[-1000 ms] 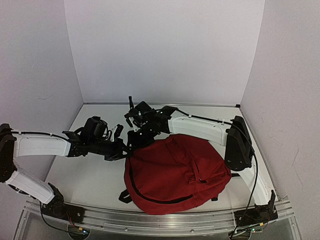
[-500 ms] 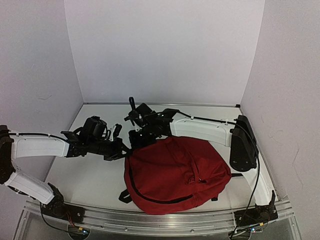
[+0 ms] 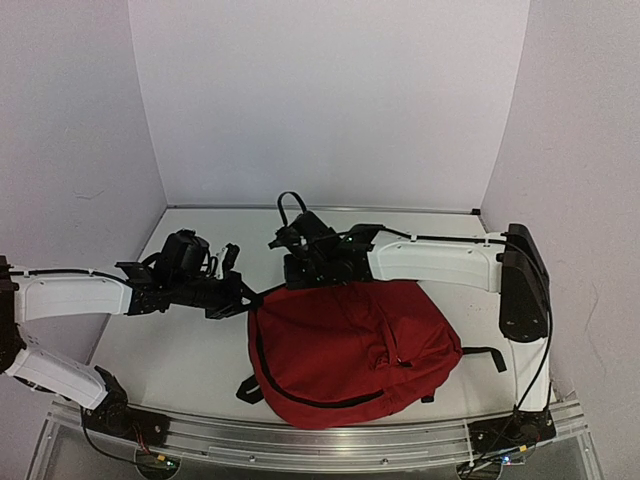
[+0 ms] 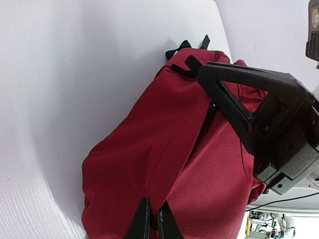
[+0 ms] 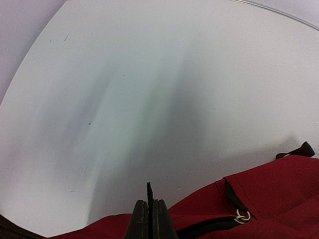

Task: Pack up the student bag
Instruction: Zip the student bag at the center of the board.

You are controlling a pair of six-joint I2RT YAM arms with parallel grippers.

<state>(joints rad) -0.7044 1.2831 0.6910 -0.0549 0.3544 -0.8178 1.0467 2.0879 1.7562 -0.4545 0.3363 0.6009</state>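
Note:
The student bag [image 3: 350,350], a dark red backpack with black straps, lies flat on the white table [image 3: 180,350] in front of both arms. My left gripper [image 3: 250,298] is at the bag's upper left corner. In the left wrist view this gripper [image 4: 152,215] is shut on a fold of the red fabric [image 4: 149,149]. My right gripper [image 3: 292,278] is at the bag's top edge, just right of the left one. In the right wrist view it [image 5: 149,206] is shut on a thin black tab [image 5: 149,191] that sticks up between the fingers. A black zipper line with a small metal ring [image 5: 242,215] runs beside it.
A black strap [image 3: 488,354] trails from the bag's right side and another strap end [image 3: 247,392] pokes out at its lower left. White walls enclose the table on three sides. A metal rail [image 3: 320,440] runs along the near edge.
My right gripper has shut and moved right, with its arm swinging toward the right wall. The bag's top has shifted slightly and a strap now shows at its right. The left arm has barely moved.

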